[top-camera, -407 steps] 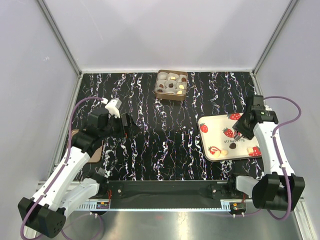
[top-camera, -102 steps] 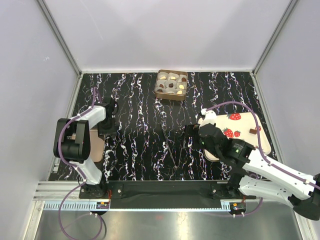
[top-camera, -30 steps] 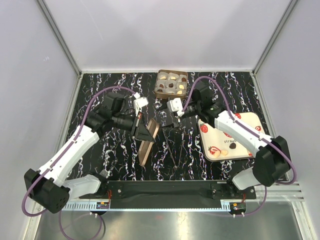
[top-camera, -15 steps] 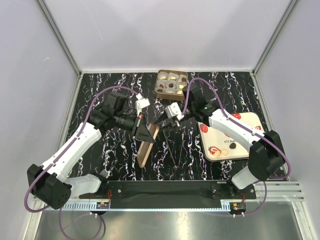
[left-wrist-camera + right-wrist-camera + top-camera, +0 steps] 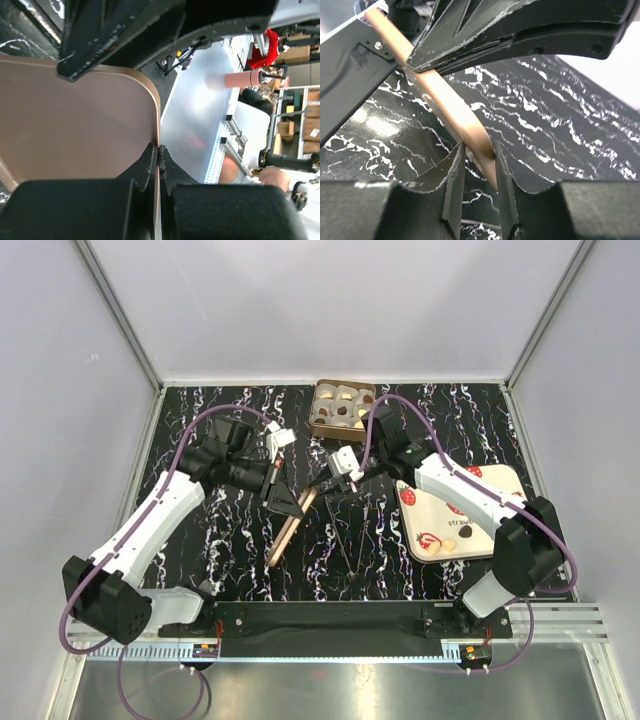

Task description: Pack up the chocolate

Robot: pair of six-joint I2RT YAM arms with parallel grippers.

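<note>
A flat brown lid hangs tilted on edge over the middle of the table. My left gripper is shut on its rim, with both fingers pressed flat against it. My right gripper is closed over the lid's far corner, and that corner touches both fingers. An open brown box at the back holds chocolate in white paper cups. More chocolate, one pale piece and one dark piece, lies on the white strawberry tray at the right.
The black marbled table is walled by grey panels on three sides. A pair of thin dark tongs lies on the table between the lid and the tray. Both arms' cables loop above the table's middle.
The left arm has turned the lid more edge-on and raised it. The right gripper has moved left onto the lid's corner and its jaws have narrowed around it.
</note>
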